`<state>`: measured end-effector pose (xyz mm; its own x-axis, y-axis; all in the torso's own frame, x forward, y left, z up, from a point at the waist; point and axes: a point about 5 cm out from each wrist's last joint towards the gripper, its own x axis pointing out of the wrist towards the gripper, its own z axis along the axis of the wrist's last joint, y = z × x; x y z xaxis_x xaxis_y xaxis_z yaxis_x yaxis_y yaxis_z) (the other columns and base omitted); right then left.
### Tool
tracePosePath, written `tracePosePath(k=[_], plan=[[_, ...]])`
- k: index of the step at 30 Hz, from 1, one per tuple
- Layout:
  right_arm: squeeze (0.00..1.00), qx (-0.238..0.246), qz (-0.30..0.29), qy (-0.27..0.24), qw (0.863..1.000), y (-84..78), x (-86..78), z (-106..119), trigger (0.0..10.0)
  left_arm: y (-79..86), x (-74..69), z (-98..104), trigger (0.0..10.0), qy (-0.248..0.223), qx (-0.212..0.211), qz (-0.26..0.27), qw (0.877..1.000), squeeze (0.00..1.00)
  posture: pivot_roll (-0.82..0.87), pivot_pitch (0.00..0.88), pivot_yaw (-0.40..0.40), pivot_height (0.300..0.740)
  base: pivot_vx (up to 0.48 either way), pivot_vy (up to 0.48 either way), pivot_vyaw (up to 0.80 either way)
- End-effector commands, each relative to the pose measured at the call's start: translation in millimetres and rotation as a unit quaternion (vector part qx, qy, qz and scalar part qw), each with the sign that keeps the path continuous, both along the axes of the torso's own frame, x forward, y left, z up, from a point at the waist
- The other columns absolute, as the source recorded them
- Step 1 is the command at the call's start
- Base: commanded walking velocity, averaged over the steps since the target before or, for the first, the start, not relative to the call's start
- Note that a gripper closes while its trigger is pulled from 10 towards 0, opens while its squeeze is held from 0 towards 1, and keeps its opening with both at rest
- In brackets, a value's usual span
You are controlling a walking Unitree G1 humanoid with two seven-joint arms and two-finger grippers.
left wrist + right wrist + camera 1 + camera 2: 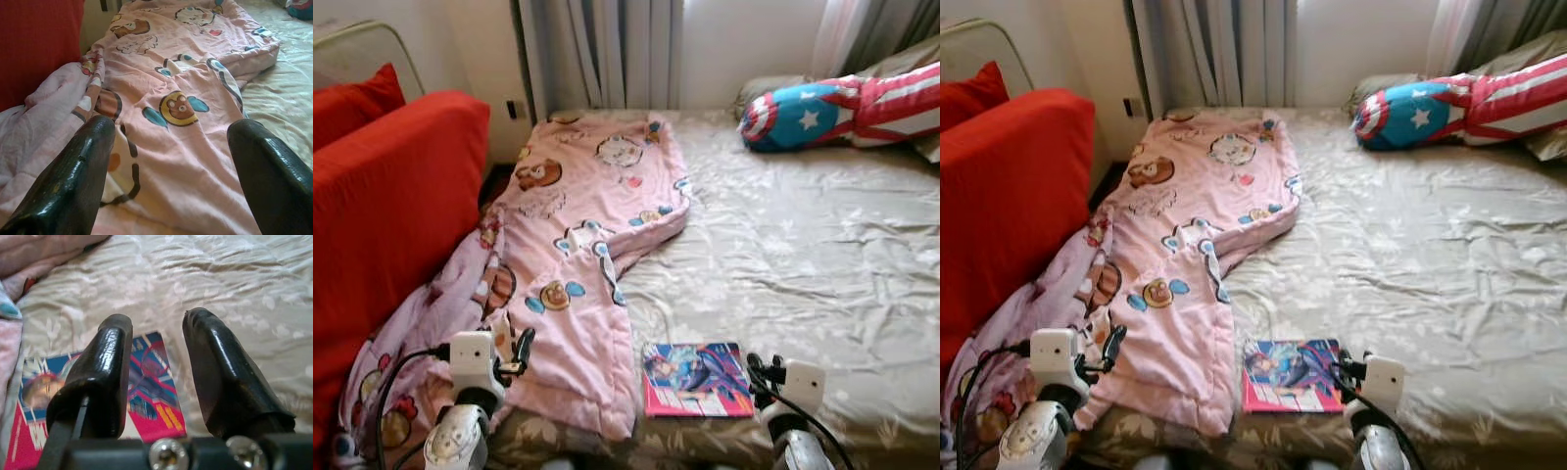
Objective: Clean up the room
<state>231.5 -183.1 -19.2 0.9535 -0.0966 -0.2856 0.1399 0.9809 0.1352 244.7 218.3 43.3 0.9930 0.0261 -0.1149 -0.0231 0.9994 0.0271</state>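
Bed [822, 245]: one, beige floral sheet, wrinkled, taking up the centre and the 3 o'clock side of the head view.

Quilt [578, 245]: one, pink with cartoon animal prints, running from 11 o'clock down to 7 o'clock along the bed's left edge; its lower end spills off the mattress toward the sofa.

Comic book [697, 379]: one, pink and blue cover, lying flat on the sheet at 6 o'clock, just beside the quilt's hem.

Shield cushion [798, 116]: one, blue with a white star and red-white stripes, at 1 o'clock by the head of the bed, resting against grey pillows.

Sofa [382, 206]: one, red, at 9 o'clock, close against the quilt's hanging part.

Curtains [607, 49]: grey, at 12 o'clock.

Left gripper [168, 161]: one, fingers spread wide, over the quilt at 7 o'clock.

Right gripper [154, 367]: one, fingers parted with a narrower gap, at 5 o'clock, poised by the comic book's right edge, holding nothing.
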Motion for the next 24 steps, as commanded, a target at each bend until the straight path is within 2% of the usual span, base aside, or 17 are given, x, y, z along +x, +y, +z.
tracePosePath(k=[1, 8, 14, 16, 20, 24], plan=[[0.00, 0.002, -0.005, 0.003, 1.000, 0.1, 4.8, 1, 10.0, 4.1, 0.2, 2, 10.0, 0.004, 0.006, -0.003, 1.000, 0.00, 0.03, 0.000, 0.019, 0.620, 0.000, 0.000, 0.00], [0.00, 0.003, -0.032, 0.023, 0.999, -7.7, 11.4, -1, 10.0, 6.5, 2.0, 1, 10.0, 0.012, 0.014, -0.013, 1.000, 0.00, 0.05, 0.000, 0.034, 0.620, 0.000, 0.000, 0.00], [0.00, 0.005, -0.018, 0.004, 1.000, -2.6, 15.7, 4, 10.0, 5.0, 6.9, 3, 10.0, 0.012, 0.015, -0.018, 1.000, 0.00, 0.04, 0.000, 0.042, 0.605, 0.000, 0.000, 0.00], [0.00, -0.002, -0.019, 0.014, 1.000, -2.9, 16.4, 2, 10.0, 4.4, 8.1, 4, 10.0, 0.011, 0.015, -0.019, 1.000, 0.00, 0.05, 0.000, 0.044, 0.605, 0.000, 0.000, 0.00], [0.00, 0.017, -0.026, 0.006, 1.000, -3.3, 20.9, 5, 10.0, 2.8, 10.3, 7, 10.0, 0.008, 0.019, -0.029, 0.999, 0.00, 0.07, 0.000, 0.044, 0.605, 0.000, 0.000, 0.00], [0.00, 0.039, -0.058, 0.030, 0.997, -10.2, 26.4, 2, 10.0, 8.3, 12.9, 13, 10.0, 0.006, 0.026, -0.034, 0.999, 0.00, 0.09, 0.003, 0.062, 0.605, 0.000, 0.000, 0.00]])
